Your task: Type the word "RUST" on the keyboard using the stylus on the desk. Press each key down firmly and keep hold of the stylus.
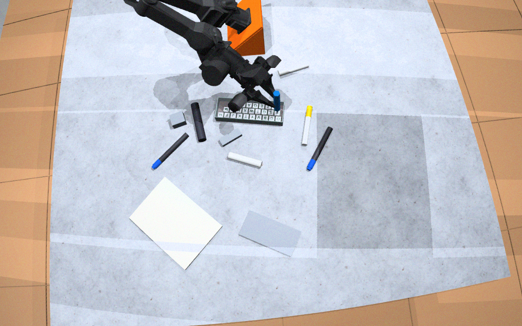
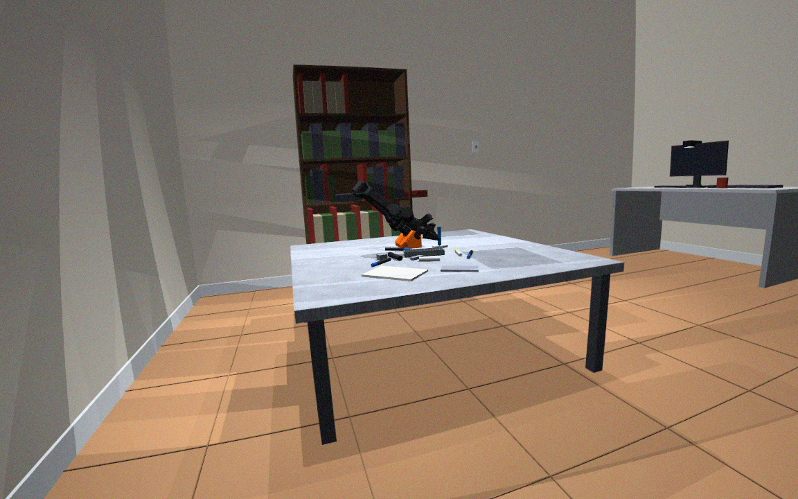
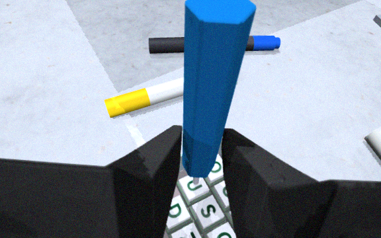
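Note:
My gripper (image 1: 274, 98) (image 3: 202, 136) is shut on the blue stylus (image 1: 276, 101) (image 2: 439, 235) (image 3: 217, 66), which stands nearly upright between the fingertips. The keyboard (image 1: 230, 120) (image 2: 424, 252) lies under the gripper, its letters upside down in the top view. In the wrist view the stylus's thin grey tip is at the upper part of the U key (image 3: 194, 191). The S key (image 3: 208, 211) is beside it, and the D key (image 3: 176, 211) is near the left finger. How far the U key is pressed cannot be told. The arm and fingers hide part of the keyboard.
A yellow-and-white marker (image 1: 306, 126) (image 3: 127, 102) and a black-and-blue marker (image 1: 320, 147) (image 3: 167, 45) lie right of the keyboard in the top view. A thick black cylinder (image 1: 198, 121) and a grey block (image 1: 177, 120) lie left. A white cylinder (image 1: 244, 159) lies in front.

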`<state>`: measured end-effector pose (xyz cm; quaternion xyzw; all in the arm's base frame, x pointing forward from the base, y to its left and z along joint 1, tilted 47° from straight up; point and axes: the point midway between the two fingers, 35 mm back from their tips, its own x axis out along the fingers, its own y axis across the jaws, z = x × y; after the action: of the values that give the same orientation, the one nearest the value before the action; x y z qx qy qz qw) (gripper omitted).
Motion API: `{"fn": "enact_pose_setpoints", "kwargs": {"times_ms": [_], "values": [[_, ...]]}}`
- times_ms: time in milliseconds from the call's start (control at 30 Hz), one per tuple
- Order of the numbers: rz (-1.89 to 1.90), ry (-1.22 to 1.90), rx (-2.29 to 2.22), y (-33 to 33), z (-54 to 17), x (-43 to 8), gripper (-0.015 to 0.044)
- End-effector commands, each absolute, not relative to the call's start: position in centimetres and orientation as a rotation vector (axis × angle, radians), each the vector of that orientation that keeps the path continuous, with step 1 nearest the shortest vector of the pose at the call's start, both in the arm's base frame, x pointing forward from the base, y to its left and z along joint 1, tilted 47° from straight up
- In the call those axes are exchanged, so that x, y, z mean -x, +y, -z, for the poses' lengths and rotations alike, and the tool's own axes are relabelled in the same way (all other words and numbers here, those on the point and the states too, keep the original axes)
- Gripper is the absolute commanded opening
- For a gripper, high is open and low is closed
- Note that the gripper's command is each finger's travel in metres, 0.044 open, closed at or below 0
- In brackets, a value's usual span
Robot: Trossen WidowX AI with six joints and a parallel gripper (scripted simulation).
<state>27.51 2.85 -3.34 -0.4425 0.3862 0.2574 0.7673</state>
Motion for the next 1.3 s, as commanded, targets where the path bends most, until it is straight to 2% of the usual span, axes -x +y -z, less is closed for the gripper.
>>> {"fn": "enact_pose_setpoints", "kwargs": {"times_ms": [0, 1267], "values": [[-0.567, 0.841, 0.961, 2.8, 3.7, -27.4, 0.0081], [-0.568, 0.840, 0.959, 5.4, 1.2, -27.5, 0.0081]]}}
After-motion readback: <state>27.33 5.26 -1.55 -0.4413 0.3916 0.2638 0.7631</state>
